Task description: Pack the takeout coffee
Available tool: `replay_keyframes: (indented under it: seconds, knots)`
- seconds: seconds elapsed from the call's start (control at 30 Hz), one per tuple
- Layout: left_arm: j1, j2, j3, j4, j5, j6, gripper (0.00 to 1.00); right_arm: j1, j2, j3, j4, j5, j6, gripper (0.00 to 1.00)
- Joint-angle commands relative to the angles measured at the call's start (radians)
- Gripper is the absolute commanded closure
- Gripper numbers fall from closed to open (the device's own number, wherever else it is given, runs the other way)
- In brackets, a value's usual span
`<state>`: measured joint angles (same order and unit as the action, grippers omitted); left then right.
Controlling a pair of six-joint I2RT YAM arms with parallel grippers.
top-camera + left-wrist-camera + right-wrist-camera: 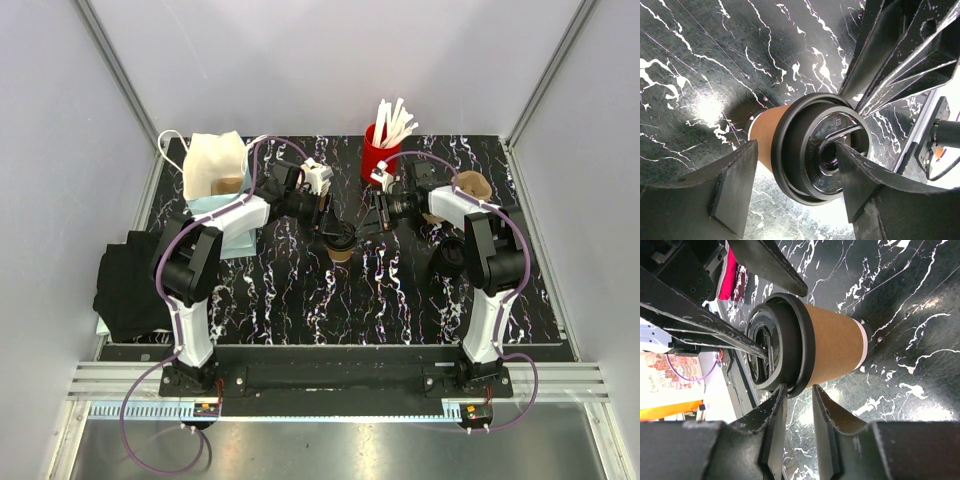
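The takeout coffee, a brown paper cup (pixel 341 254) under a black lid (pixel 338 238), stands mid-table. In the left wrist view the lid (pixel 805 150) fills the middle. My left gripper (pixel 792 165) straddles it, part shut, with the lid's rim between its fingers. My right gripper (pixel 797 390) comes from the other side with a narrow gap between its jaws, and the lid's rim (pixel 807 340) sits at the mouth of that gap. The cup's side (pixel 835 347) shows bare.
A red cup of white sticks (pixel 382 150) stands at the back. A white bag (pixel 215 165) sits at the back left, brown cups (pixel 470 185) at the right. A black cloth (pixel 125 280) lies off the mat's left edge.
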<state>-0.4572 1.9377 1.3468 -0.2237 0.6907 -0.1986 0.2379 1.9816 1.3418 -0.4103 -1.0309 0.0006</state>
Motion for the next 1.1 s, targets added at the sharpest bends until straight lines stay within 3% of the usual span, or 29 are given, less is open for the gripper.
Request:
replay_keyframes:
  seconds: [0.0, 1.07]
  knots:
    - [-0.017, 0.049, -0.009, -0.091, -0.102, 0.077, 0.34, 0.011, -0.047, 0.077, -0.018, -0.007, -0.007, 0.67]
    - [-0.026, 0.05, -0.012, -0.083, -0.089, 0.079, 0.34, 0.008, 0.099, 0.105, 0.054, -0.029, 0.064, 0.7]
